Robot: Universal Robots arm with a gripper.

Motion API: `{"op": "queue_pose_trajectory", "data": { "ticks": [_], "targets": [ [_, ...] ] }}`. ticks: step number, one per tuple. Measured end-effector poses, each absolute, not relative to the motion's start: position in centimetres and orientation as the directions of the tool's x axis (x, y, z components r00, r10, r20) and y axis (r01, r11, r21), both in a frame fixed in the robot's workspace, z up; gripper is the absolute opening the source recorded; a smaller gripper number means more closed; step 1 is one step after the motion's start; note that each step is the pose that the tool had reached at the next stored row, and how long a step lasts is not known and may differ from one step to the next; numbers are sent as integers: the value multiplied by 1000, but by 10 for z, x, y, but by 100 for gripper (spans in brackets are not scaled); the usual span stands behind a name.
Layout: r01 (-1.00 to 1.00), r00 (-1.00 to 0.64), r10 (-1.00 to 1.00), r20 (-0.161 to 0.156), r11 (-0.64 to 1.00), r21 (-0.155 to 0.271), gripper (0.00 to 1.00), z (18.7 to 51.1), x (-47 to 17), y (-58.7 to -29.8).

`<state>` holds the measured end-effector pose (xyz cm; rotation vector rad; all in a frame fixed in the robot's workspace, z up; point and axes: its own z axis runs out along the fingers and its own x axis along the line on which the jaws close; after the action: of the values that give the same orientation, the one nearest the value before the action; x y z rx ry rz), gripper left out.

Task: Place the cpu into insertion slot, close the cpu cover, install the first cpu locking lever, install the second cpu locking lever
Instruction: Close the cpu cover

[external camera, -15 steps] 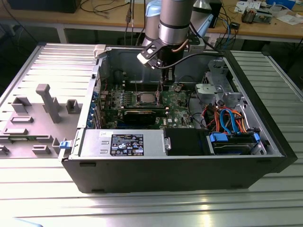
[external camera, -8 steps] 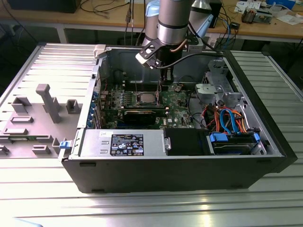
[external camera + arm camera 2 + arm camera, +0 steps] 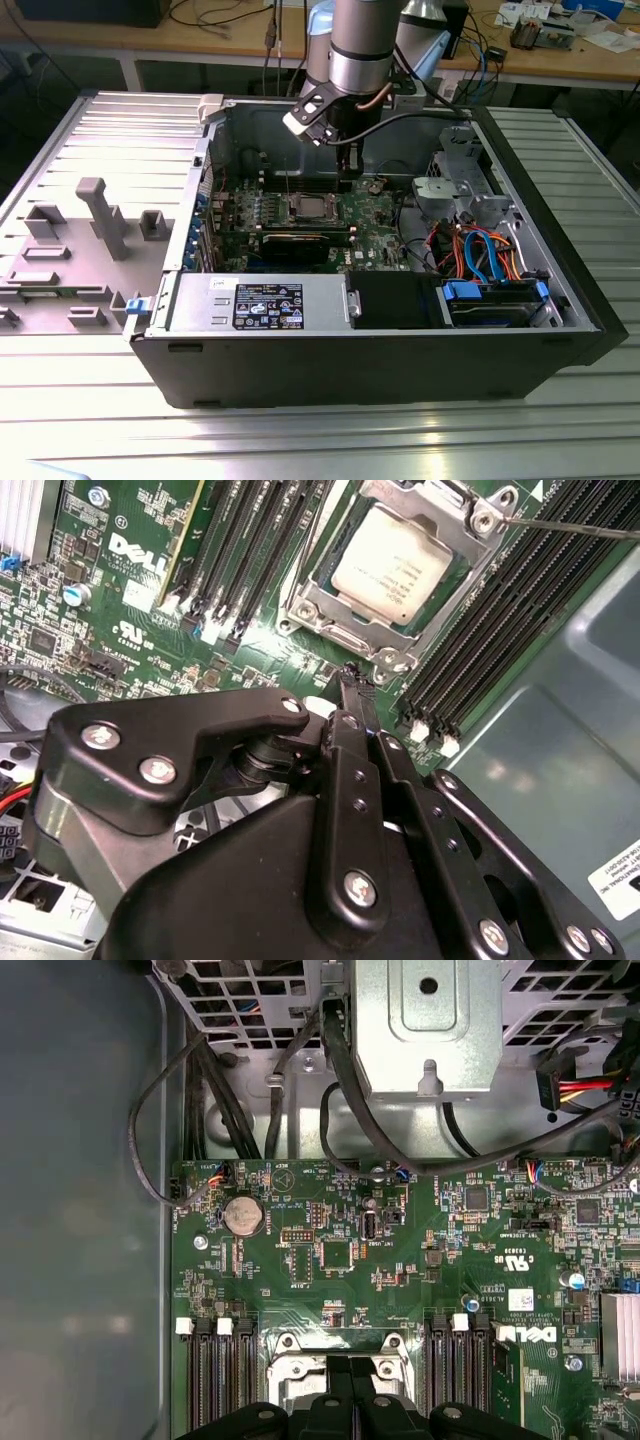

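My black gripper [image 3: 350, 675] hung with its fingers pressed together, pinching nothing. In the second wrist view, ahead of my fingertips, came long black memory slots [image 3: 240, 550], then the silvery-grey square cpu [image 3: 392, 562] seated in the insertion slot [image 3: 330, 580], framed by the thin silvery cpu cover [image 3: 345, 635], then a thin wire locking lever [image 3: 570, 522] stretching away sideways beyond.

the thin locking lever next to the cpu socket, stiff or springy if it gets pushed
The locking lever is a thin bare metal rod, so it probably flexes a little and springs back rather than staying rigid. Its smooth, narrow surface may let whatever pushes it slide off.
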<state>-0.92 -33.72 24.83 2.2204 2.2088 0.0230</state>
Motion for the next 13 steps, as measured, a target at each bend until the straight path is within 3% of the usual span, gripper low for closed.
{"op": "queue_pose_trajectory", "data": {
  "ticks": [13],
  "targets": [
    [1000,5,1000,5,-5,17,11,248,-10,-337]
  ]
}}
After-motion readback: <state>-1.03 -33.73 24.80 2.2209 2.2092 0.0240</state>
